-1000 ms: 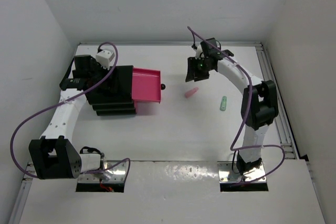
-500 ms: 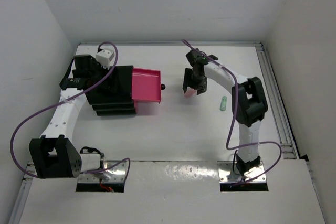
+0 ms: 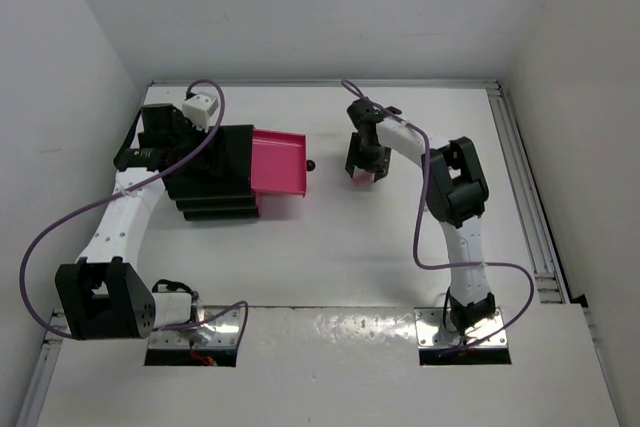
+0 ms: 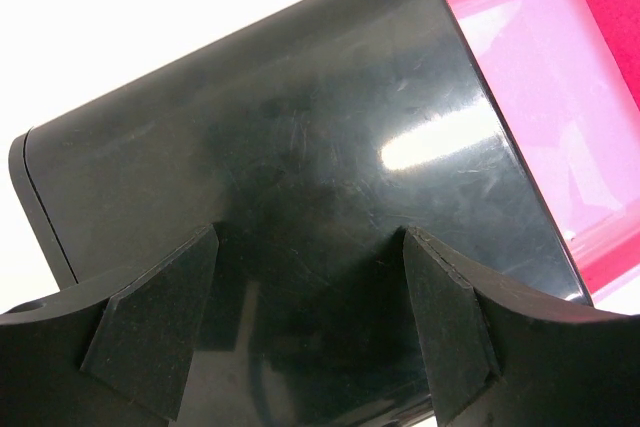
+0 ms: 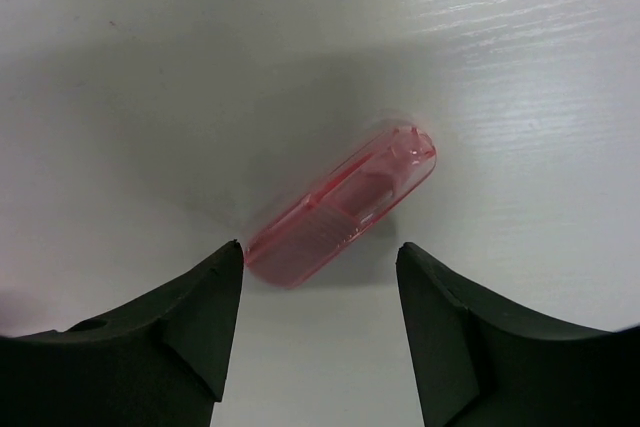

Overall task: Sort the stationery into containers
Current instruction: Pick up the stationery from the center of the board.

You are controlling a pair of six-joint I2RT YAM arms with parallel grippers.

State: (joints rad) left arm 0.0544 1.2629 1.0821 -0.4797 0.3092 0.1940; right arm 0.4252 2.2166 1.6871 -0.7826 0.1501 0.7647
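The short stubby pink piece [image 5: 340, 209] lies on the white table, slanted, just ahead of my right gripper [image 5: 320, 252]. That gripper is open, with one jaw on each side of the piece's near end and not touching it. In the top view the right gripper [image 3: 362, 163] hangs right over the pink piece [image 3: 357, 179]. The black stepped drawer unit [image 3: 212, 172] stands at the left with one pink drawer [image 3: 279, 162] pulled out, its knob [image 3: 310, 165] pointing right. My left gripper [image 4: 310, 237] is open over the unit's black top [image 4: 300, 117]. No pens show.
The pink drawer [image 4: 545, 67] looks empty in the left wrist view. White walls close in the table at the back and both sides. A rail [image 3: 525, 197] runs along the table's right edge. My right arm's elbow [image 3: 452, 187] is folded over the table's right part.
My right gripper has come straight down onto the stubby pink piece. The right arm now covers the spot where a mint green piece lay. The left arm has not moved.
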